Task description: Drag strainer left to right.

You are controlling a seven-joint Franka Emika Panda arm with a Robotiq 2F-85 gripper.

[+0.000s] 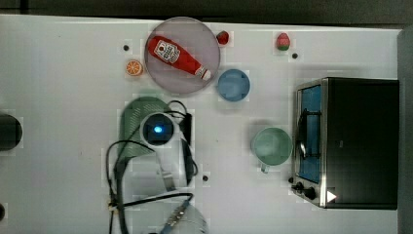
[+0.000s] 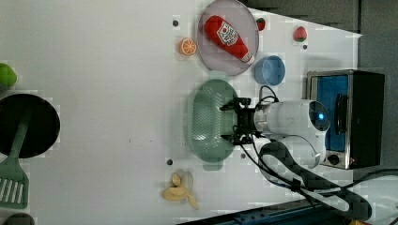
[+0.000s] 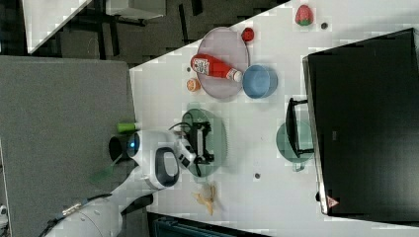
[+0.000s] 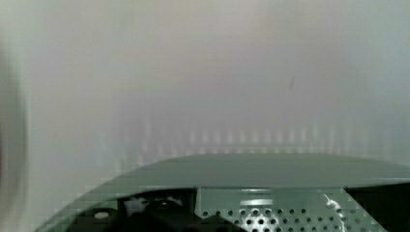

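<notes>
While the drag is not done, the strainer (image 2: pixel 206 119) is on the move.
The gripper (image 2: pixel 233 121) sits in it near the table's middle; its fingers are open.

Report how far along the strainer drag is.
Done: the gripper has reached the strainer and sits at its rim. In hand: contact there; fingers open. Left: the rest of the drag; in the top view the strainer lies left of the green mug and toaster oven.

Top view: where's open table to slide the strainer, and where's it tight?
Bare table lies between the strainer and the green mug, below the blue bowl. The top view's left side is also bare. It is crowded near the plate and the toaster oven.
</notes>
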